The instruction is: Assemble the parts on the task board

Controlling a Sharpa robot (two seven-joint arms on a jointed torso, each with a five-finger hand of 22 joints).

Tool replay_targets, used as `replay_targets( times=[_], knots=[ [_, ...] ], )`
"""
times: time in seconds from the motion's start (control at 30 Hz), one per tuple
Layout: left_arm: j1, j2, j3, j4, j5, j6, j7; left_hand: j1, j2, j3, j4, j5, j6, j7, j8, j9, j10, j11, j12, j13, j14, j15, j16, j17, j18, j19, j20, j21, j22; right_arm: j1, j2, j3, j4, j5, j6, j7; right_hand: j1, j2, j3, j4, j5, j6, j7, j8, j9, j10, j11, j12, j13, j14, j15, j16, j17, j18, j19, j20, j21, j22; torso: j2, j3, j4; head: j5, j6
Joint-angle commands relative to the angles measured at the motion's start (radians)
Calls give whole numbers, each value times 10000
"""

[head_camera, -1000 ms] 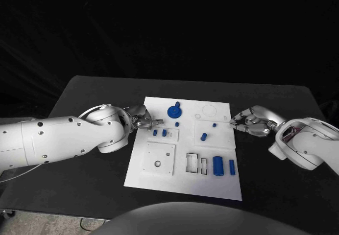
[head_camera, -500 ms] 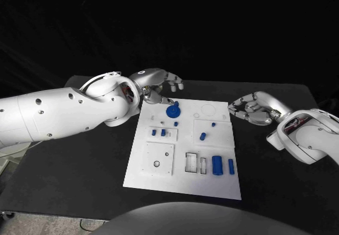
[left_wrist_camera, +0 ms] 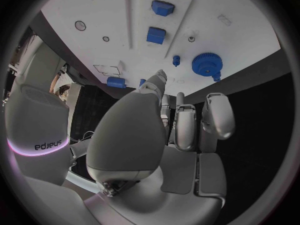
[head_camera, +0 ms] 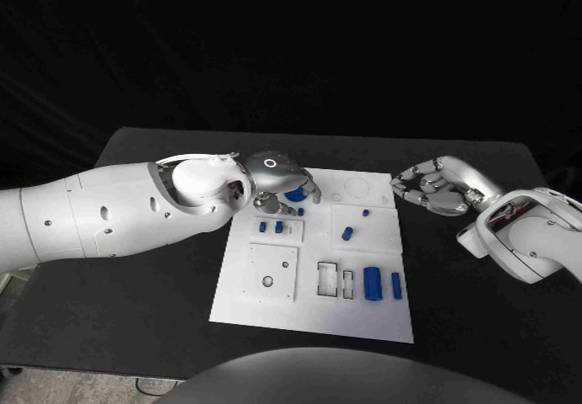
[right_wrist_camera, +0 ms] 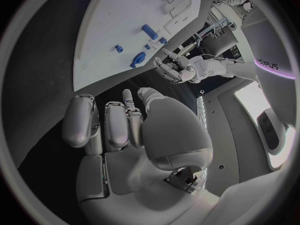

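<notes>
Head view | left robot hand (head_camera: 283, 178) over task board (head_camera: 318, 295) far-left edge

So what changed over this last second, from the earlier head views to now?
The left hand rose from the task board's left edge, swung out past its far end, then came back down over the blue gear, holding nothing. The right hand lifted slightly off the board's right edge, fingers curled. The blue parts stayed put.
</notes>
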Motion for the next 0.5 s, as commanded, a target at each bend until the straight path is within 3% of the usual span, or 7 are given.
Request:
replay_targets(
  times=[0.03, 0.37, 0.47, 0.5],
  knots=[
    [-87, 140, 20, -105, -482, 479, -174, -163, -7, 59, -7, 98, 126, 15, -6, -161, 193, 24, 270, 146, 87, 20, 86, 98, 42, 108, -6, 118, 1753, -23, -40, 2, 44, 31, 21, 167, -17, -94, 58, -11, 51, 69, 17, 16, 16, 76, -2, -53, 689, 464, 43, 15, -12, 61, 61, -32, 1, 1389, -17, 6, 6, 27, 2],
    [-313, 417, 90, -407, -288, 165, -445, -407, 51, 120, 46, 323, 304, 160, 45, -348, 240, 119, 507, 307, 128, 65, 125, 123, 10, 231, -7, 268, 1799, -58, -108, 2, 61, 32, 179, 97, -17, -94, 58, -11, 51, 69, 17, 16, 16, 76, -2, -53, 689, 464, 43, 15, -12, 61, 61, -32, 1, 1389, -12, 7, -23, 49, 2],
    [-359, 511, 97, -517, -129, 96, -390, -419, 130, 231, 33, 543, 393, 232, 66, -419, 242, 141, 530, 316, 194, 76, 191, 220, -13, 301, -4, 366, 1830, -63, -100, 2, 53, 32, 242, 62, -17, -103, 61, -10, 61, 62, 18, 9, 17, 73, -3, -58, 683, 462, 43, 10, -20, 60, 62, -31, 0, 1390, -3, 12, -47, 85, 2],
    [-383, 566, 99, -574, -40, 52, -329, -393, 167, 381, -15, 776, 498, 291, 73, -488, 329, 146, 554, 302, 491, 63, 504, 724, -81, 492, 0, 665, 1922, -69, -98, 2, 47, 32, 262, 52, -17, -103, 61, -10, 61, 62, 18, 9, 17, 73, -3, -58, 683, 462, 43, 10, -20, 60, 62, -31, 0, 1390, -2, 13, -33, 64, 2]
  ],
)
